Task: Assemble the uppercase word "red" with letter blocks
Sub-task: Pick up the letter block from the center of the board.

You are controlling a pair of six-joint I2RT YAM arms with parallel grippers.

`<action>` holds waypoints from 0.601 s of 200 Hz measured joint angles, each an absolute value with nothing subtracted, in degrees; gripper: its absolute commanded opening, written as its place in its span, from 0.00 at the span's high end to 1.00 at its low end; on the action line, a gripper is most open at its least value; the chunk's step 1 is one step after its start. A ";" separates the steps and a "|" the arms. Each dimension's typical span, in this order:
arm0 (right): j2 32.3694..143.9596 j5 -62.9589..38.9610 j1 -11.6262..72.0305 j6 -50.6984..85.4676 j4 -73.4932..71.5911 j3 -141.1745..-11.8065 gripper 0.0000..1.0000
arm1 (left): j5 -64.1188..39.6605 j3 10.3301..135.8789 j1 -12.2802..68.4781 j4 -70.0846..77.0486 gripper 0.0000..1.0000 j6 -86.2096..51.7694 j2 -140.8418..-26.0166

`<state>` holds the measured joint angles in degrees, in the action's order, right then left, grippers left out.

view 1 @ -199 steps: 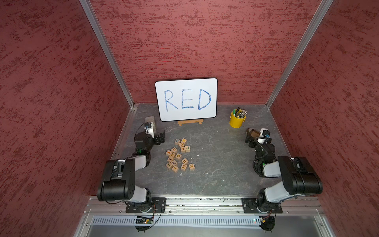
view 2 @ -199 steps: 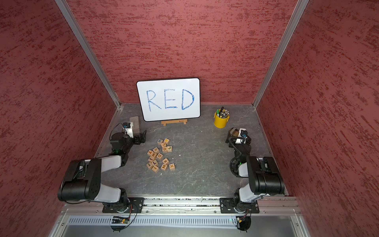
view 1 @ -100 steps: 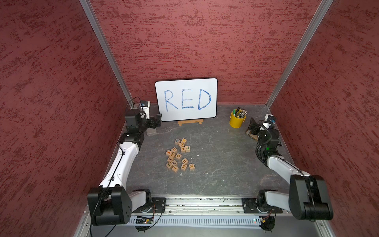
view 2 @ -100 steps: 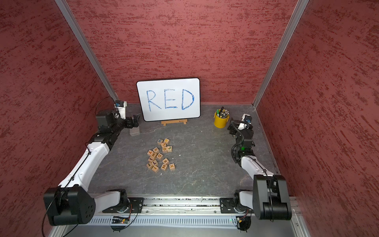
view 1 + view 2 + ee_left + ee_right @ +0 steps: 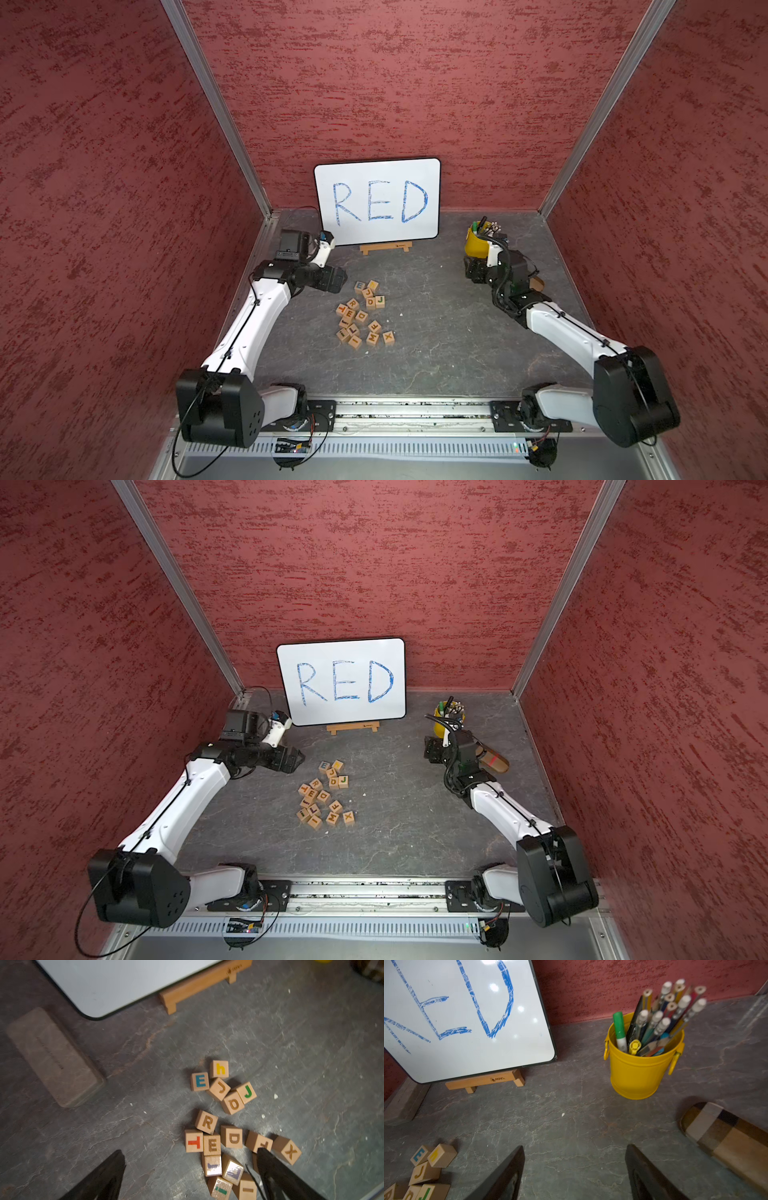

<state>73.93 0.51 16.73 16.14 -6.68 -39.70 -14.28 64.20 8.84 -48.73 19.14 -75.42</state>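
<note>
left gripper [image 5: 191, 1152] jaws stood wide apart, empty, beside the block cluster [image 5: 363, 313] | right gripper [image 5: 574, 1147] jaws stood apart, empty, above bare tabletop [image 5: 571, 1126] | tabletop was grey, veined, slate-like; walls [image 5: 395, 83] red, textured | nearest blocks [image 5: 232, 1168] were glared, some cut by the frame edge | R block [image 5: 206, 1122], E block [image 5: 212, 1144], D block [image 5: 232, 1137] lay together mid-cluster: pale wood, orange-brown capitals

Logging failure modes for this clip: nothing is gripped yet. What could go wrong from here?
1. The R block, orange E block and D block sit tight together against the T block; the open left gripper may nudge or grab neighbours.
2. A blue E block in the same pile might be picked by mistake.
3. The right gripper hangs near the yellow pen bucket; a swing could tip it.
</note>
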 measured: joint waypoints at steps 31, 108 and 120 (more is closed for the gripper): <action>73.47 -0.45 18.55 17.15 -3.01 -40.32 0.23 | -15.51 69.28 12.08 -54.17 0.02 23.05 -82.56; 71.72 -1.48 20.73 17.32 1.72 -43.03 0.24 | -14.72 68.75 13.74 -55.99 0.15 28.34 -89.54; 71.79 -1.54 20.93 17.32 2.24 -43.03 0.24 | -14.11 68.01 14.02 -55.86 0.18 28.97 -89.84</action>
